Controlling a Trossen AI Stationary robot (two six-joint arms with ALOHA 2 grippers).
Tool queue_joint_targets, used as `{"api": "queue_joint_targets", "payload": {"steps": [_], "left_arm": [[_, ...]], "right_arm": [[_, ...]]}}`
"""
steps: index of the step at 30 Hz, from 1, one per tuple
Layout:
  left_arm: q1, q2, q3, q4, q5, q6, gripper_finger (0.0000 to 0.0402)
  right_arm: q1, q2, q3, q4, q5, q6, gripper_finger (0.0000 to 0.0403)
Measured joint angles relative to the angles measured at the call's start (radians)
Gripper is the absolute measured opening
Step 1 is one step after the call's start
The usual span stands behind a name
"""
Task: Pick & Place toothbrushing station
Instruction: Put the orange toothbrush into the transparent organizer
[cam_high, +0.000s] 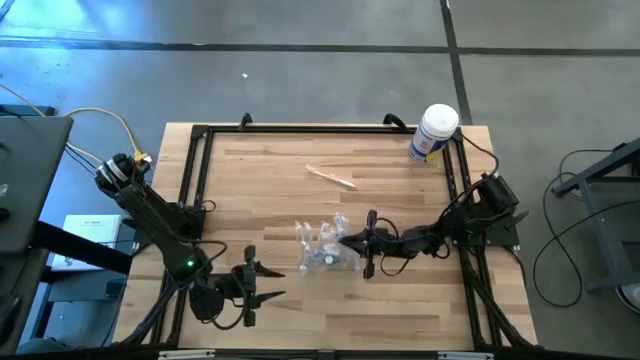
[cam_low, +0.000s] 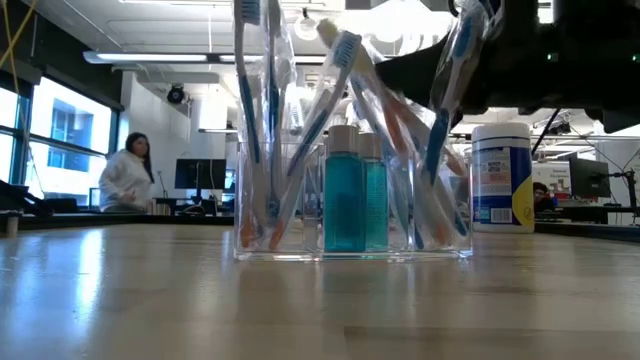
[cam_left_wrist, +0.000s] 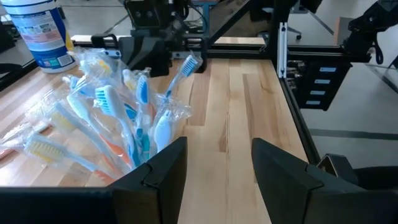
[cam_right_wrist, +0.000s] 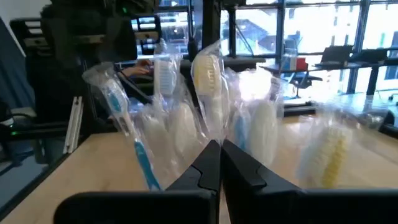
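The toothbrushing station (cam_low: 300, 205), a see-through holder, stands with its flat base on the wooden table (cam_high: 420, 310) near the middle (cam_high: 325, 252). It holds several wrapped toothbrushes (cam_left_wrist: 109, 112) and two teal bottles (cam_low: 345, 195). My right gripper (cam_high: 345, 240) is shut and reaches level from the table's right side. Its tips (cam_right_wrist: 221, 149) are among the wrapped brush heads at the holder's top. My left gripper (cam_high: 272, 282) waits open at the near left, short of the holder, with nothing between its fingers (cam_left_wrist: 217, 162). My right gripper comes level from the table's right side, with its shut fingertips (cam_right_wrist: 211, 158) against the plastic wrappers of the toothbrush heads (cam_right_wrist: 208, 81). I cannot tell whether they touch a wrapper. The holder stays upright on the table.
A white tub with a blue label (cam_high: 435, 132) stands at the far right corner. One loose toothbrush (cam_high: 330, 177) lies on the table beyond the holder. A black frame (cam_high: 195, 170) runs round the tabletop. People sit at desks in the room behind (cam_low: 125, 175).
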Motion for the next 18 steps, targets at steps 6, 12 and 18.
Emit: {"api": "queue_joint_targets", "payload": {"steps": [6, 12, 18], "left_arm": [[0.004, 0.0, 0.0, 0.0, 0.0, 0.0, 0.0175], [0.004, 0.0, 0.0, 0.0, 0.0, 0.0, 0.0175], [0.003, 0.0, 0.0, 0.005, 0.0, 0.0, 0.0175]], "right_arm": [[0.002, -0.02, 0.001, 0.0, -0.04, -0.027, 0.0002], [0.023, -0.026, 0.002, -0.002, -0.017, 0.0, 0.0002], [0.108, -0.026, 0.001, -0.007, 0.111, -0.027, 0.0002]]}}
